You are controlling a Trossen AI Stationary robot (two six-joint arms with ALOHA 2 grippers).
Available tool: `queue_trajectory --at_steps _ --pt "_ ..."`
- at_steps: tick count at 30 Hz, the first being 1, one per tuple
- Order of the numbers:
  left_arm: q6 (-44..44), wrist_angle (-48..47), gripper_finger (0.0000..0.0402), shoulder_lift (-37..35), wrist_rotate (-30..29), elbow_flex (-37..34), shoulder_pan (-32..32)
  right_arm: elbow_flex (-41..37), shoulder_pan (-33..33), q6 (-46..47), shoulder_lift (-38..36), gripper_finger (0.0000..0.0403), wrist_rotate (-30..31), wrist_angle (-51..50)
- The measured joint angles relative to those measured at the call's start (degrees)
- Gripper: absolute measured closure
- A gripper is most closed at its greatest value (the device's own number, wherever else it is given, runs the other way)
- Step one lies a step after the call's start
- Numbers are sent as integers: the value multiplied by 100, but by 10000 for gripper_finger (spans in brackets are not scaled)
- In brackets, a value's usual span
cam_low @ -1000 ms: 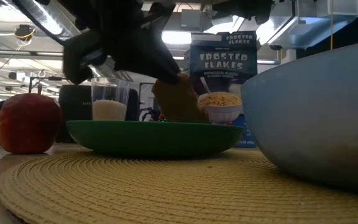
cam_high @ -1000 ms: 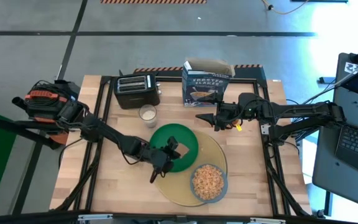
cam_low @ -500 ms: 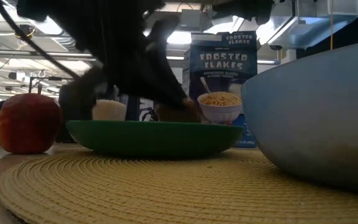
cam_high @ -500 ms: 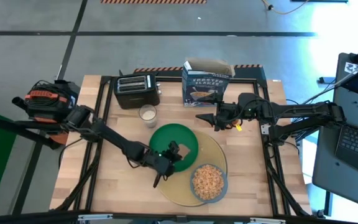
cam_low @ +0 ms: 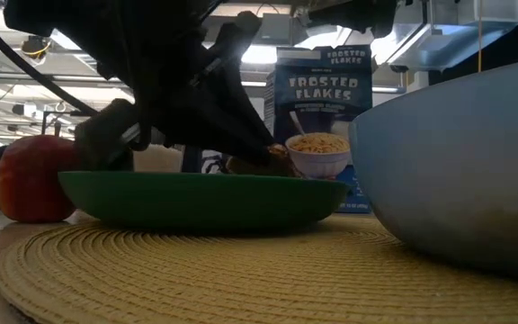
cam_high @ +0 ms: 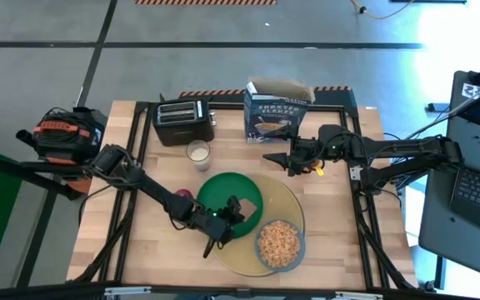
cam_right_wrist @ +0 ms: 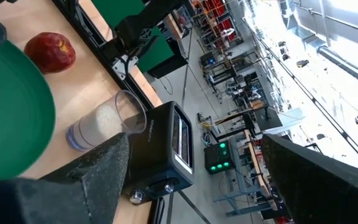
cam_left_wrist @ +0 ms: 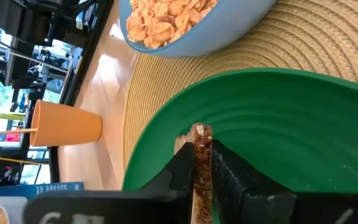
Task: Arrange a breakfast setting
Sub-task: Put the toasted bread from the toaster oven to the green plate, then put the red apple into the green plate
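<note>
My left gripper (cam_high: 226, 217) is shut on the toast slice (cam_left_wrist: 201, 140), low over the green plate (cam_high: 215, 187), which lies partly on the round yellow mat (cam_high: 294, 200). In the low view the toast (cam_low: 257, 165) sits just behind the plate's rim (cam_low: 196, 198). The blue-grey bowl (cam_high: 258, 243), holding cereal, stands on the mat's near part. The red apple (cam_high: 183, 196) lies left of the plate. The milk glass (cam_high: 197, 152) and the blue cereal box (cam_high: 275, 112) stand farther back. My right gripper (cam_high: 275, 157) is open and empty, right of the glass. The orange cup (cam_left_wrist: 67, 124) shows in the left wrist view. My left gripper pinches the toast slice by its two flat faces (cam_left_wrist: 201, 163) between its two fingers. The fingers slant down from the table's left toward the plate. The slice stands on edge, its free end (cam_left_wrist: 201, 132) down inside the plate; I cannot tell whether it touches the plate.
A black toaster (cam_high: 183, 121) stands at the back left beside the cereal box. The right arm (cam_high: 373, 154) reaches in level from the right edge. Bare wood (cam_high: 140, 242) lies at the near left and the near right (cam_high: 332, 233).
My left gripper has gone down and toward the table's near edge with the toast, which now sits low behind the plate's rim instead of above it. The green plate has slid a little toward the near edge. The apple now shows beside the arm.
</note>
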Motion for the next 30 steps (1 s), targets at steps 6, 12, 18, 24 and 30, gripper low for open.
queue_trajectory --at_steps 6,12,18,24,30 --pt "-17 14 327 0 -8 0 9 0 2 0 0 61 0 -4" --pt "-96 35 286 0 -20 0 4 0 2 0 0 61 -1 -4" --pt "-196 33 263 -4 91 210 -42 0 0 -1 0 61 -1 -7" --pt "-202 -195 258 -4 -33 558 -272 1 2 0 0 61 0 -7" --pt "-433 -661 258 -50 -1246 737 -430 0 0 -2 0 61 -1 -9"
